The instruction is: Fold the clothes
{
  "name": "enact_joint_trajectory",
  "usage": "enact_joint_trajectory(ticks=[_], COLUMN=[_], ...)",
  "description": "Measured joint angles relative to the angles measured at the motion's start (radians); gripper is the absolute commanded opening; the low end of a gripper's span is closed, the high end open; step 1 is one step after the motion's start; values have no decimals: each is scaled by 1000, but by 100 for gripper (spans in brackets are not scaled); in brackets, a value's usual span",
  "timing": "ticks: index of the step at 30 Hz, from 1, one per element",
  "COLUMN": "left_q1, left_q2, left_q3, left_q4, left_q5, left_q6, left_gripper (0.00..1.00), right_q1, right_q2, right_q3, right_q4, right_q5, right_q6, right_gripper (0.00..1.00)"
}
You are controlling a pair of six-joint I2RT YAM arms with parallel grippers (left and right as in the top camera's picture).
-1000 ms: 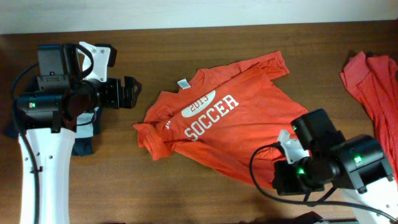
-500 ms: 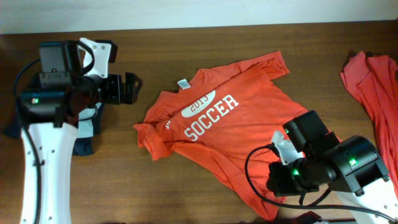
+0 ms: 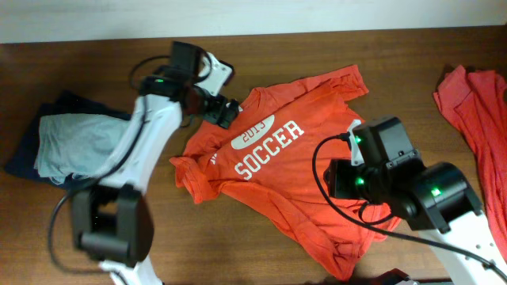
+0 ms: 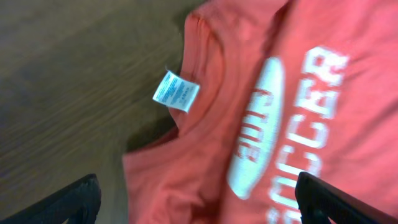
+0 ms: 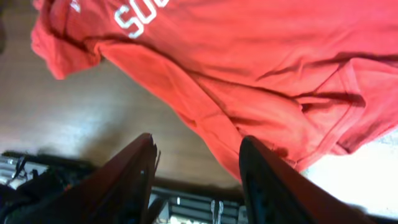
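Observation:
An orange-red T-shirt (image 3: 277,158) with white "SOCCER 2013" print lies crumpled in the middle of the table. My left gripper (image 3: 224,112) hovers over its collar. In the left wrist view the fingers (image 4: 199,208) are spread wide and empty above the collar and its white tag (image 4: 176,91). My right arm (image 3: 380,170) is over the shirt's right side. In the right wrist view the fingers (image 5: 199,186) are open and empty over the shirt's lower hem (image 5: 249,118). A second orange-red shirt (image 3: 475,103) lies bunched at the right edge.
Folded navy and pale grey garments (image 3: 63,138) lie at the left of the table. Brown wood tabletop (image 3: 169,261) surrounds the shirt. The table's front edge and dark gear under it show in the right wrist view (image 5: 186,205).
My left arm has swung from the far left to over the shirt's collar, uncovering the folded garments. My right arm has moved up from the front edge onto the shirt's right side.

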Motion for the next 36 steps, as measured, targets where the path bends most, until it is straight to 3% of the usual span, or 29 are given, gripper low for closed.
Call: enact_joint_trajectory(ticks=[3,6,8,18,21,28,32,36], left_q1=[-14,-21,-24,-24,-24,-24,18,143], left_q2=[95,164,203,271,296,307,318,319], left_q3=[0,0,0,0,0,13,32,39], left_q4=[59,116,151,219,215,246,255,217], left_q5=[-31,-46,-53,-62,-59,-131,-277,-365], left_q6=[44,87,108,134,132,84,-86,-280], left_gripper=[95,77,74,22,2,1,1,1], right_q1=[0,0,0,0,0,0,0,0], right_q2=[19,34,42,47,47,47,47,47], right_q3=[0,0,0,0,0,0,0,0], right_q4=[-8,-11,-11,-11,-11,-11,-11,-11], right_q5=[10,14,14,19,19,22,34,74], right_q6=[7,10,11,11,11,11,11,11], right_gripper=[48,48,48,48,48,48,49,52])
